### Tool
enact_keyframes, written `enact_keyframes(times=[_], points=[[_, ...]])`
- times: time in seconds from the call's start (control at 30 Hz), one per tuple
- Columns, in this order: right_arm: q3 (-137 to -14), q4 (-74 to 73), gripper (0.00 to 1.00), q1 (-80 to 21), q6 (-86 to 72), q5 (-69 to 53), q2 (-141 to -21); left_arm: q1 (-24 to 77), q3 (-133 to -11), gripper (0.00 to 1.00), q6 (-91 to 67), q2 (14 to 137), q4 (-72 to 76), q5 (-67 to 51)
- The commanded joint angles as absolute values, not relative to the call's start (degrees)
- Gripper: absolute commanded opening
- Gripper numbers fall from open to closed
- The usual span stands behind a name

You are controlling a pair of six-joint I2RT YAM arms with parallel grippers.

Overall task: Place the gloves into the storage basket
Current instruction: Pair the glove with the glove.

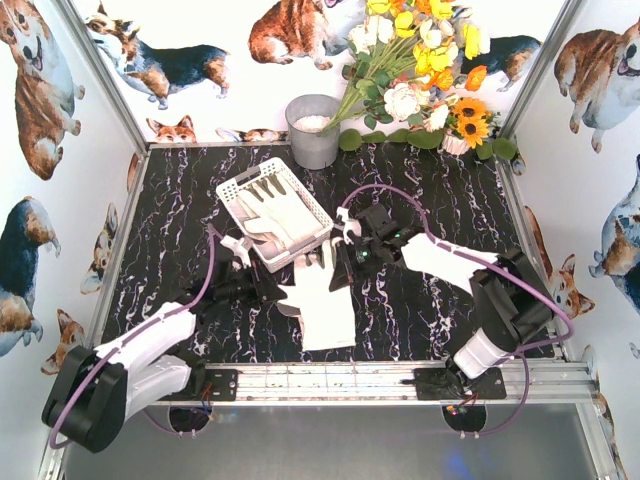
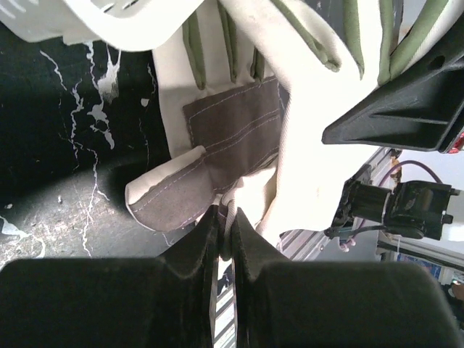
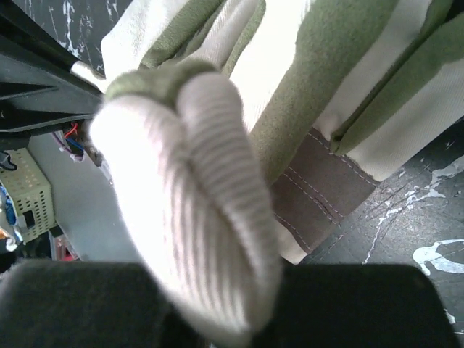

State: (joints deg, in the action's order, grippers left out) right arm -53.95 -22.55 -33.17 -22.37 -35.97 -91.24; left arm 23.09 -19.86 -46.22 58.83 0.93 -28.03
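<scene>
A cream-white glove (image 1: 325,305) with a dark grey palm patch lies mid-table, just in front of the white slotted storage basket (image 1: 232,190), which holds other gloves (image 1: 280,215). My left gripper (image 1: 272,290) is at the glove's left edge. In the left wrist view the gripper (image 2: 226,217) is shut on a thin fold of the glove (image 2: 232,116), with the basket rim (image 2: 130,29) above. My right gripper (image 1: 338,268) is at the glove's finger end. In the right wrist view the gripper (image 3: 217,319) is shut on the glove's ribbed fabric (image 3: 196,181), which hides the fingertips.
A grey metal bucket (image 1: 313,130) stands behind the basket at the back wall. A bunch of artificial flowers (image 1: 420,70) fills the back right corner. An aluminium rail (image 1: 330,380) runs along the near edge. The two grippers are close together over the glove.
</scene>
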Motion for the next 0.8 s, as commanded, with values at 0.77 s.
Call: enact_keyframes(times=[0.77], points=[[-52.62,-24.78,0.14,-32.45,-21.42,-25.31,-97.07,22.17,-16.9,0.08,-43.77,69.82,-1.23,-24.95]])
